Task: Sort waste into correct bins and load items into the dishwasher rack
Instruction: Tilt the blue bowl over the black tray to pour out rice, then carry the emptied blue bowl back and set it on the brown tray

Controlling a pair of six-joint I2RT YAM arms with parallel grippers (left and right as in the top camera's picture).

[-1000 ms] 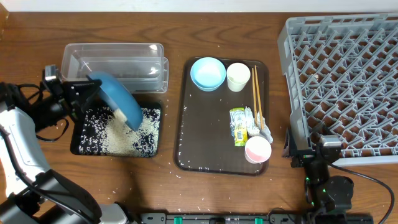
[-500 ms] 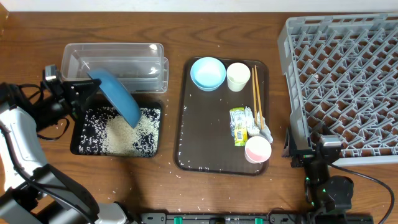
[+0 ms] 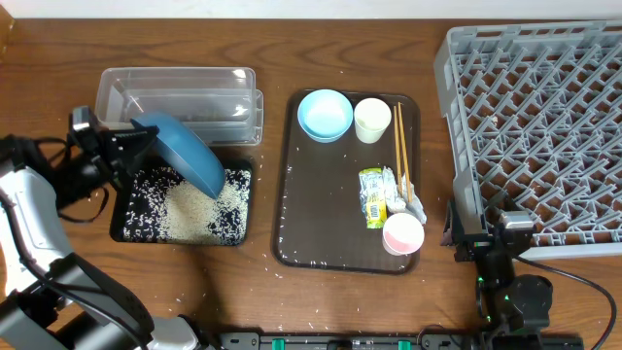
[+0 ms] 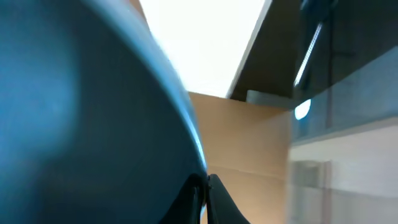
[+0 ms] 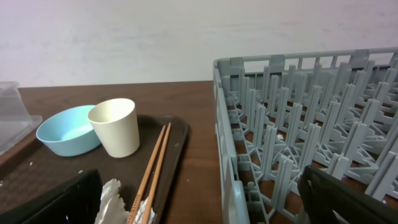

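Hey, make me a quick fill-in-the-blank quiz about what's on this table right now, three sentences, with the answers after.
1. The left gripper holds the dark-blue dish tilted over the ____ heaped in the black tray.
2. On the brown serving tray, the chopsticks lie just right of the cream ____.
3. The yellow-green wrapper lies just left of the crumpled white ____.
Missing words: rice; cup; napkin.
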